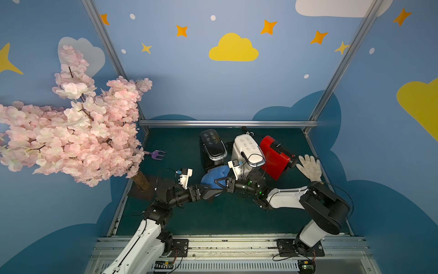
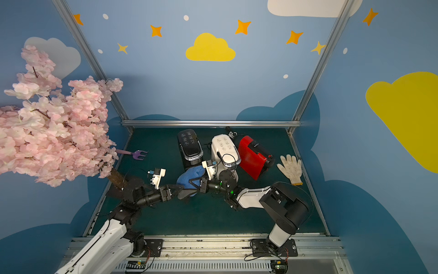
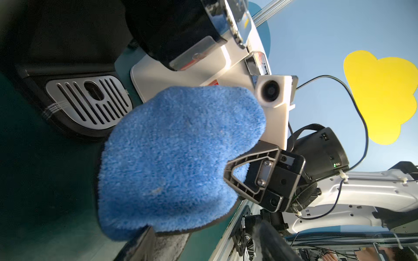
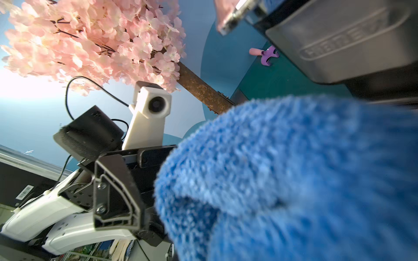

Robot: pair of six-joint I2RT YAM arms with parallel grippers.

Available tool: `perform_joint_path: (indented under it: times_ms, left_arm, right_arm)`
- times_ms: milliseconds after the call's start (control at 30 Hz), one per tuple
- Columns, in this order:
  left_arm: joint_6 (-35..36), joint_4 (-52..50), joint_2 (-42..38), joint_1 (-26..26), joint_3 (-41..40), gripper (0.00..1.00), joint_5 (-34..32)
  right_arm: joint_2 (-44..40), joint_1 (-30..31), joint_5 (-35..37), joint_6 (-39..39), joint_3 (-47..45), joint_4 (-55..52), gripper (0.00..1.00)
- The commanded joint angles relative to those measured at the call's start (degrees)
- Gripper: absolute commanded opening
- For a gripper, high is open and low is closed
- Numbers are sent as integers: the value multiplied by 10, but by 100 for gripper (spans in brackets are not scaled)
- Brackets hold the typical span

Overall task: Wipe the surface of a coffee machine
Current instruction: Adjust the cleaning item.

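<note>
Blue mitt noted at 6 o'clock of black coffee machine, pinched at its edge by right gripper; left gripper seen with jaws apart. Risk judged: on so shallow a pinch, mitt may be dragged loose once pressed against casing.

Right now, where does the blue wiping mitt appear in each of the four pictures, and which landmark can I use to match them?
In a top view: the blue mitt is near the centre, just in front of the black coffee machine.
In a top view: same spot, slightly further left.
Left wrist view: it fills the middle.
Right wrist view: large and blurred in the foreground.
Shared landmark: the black coffee machine.
</note>
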Motion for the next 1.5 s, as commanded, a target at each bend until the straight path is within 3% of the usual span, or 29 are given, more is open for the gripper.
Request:
perform_joint_path:
  times_ms: [0, 233, 633, 733, 800, 900, 1000, 1067, 1133, 1267, 1467]
  left_arm:
    - [-23, 71, 35, 2, 7, 73, 35]
    - [-27, 117, 93, -17, 27, 65, 58]
    - [-44, 159, 122, -48, 40, 64, 52]
    - [-42, 167, 133, -50, 41, 55, 47]
    - [-38, 168, 134, -50, 41, 39, 42]
    - [-35, 164, 128, -50, 38, 22, 31]
    - [-33, 159, 123, -50, 35, 14, 18]
    - [-30, 157, 121, -50, 36, 4, 18]
    - [-23, 139, 115, -49, 38, 3, 5]
    - [12, 50, 97, -41, 64, 3, -28]
    - [54, -100, 46, 4, 109, 3, -65]
  right_arm:
    - [-32, -5, -43, -12, -3, -18, 0]
    - [-32, -20, -96, 24, 1, 21, 0]
    - [89, -32, -158, 155, 54, 204, 0]
    - [101, -33, -159, 169, 56, 225, 0]
    - [97, -33, -155, 160, 50, 225, 0]
    - [93, -36, -154, 163, 45, 226, 0]
    - [88, -37, -154, 157, 41, 219, 0]
    - [90, -37, -151, 156, 45, 212, 0]
    - [91, -37, -151, 163, 50, 218, 3]
    - [78, -42, -131, 135, 48, 156, 20]
    - [-11, -46, 2, 43, -8, -94, 33]
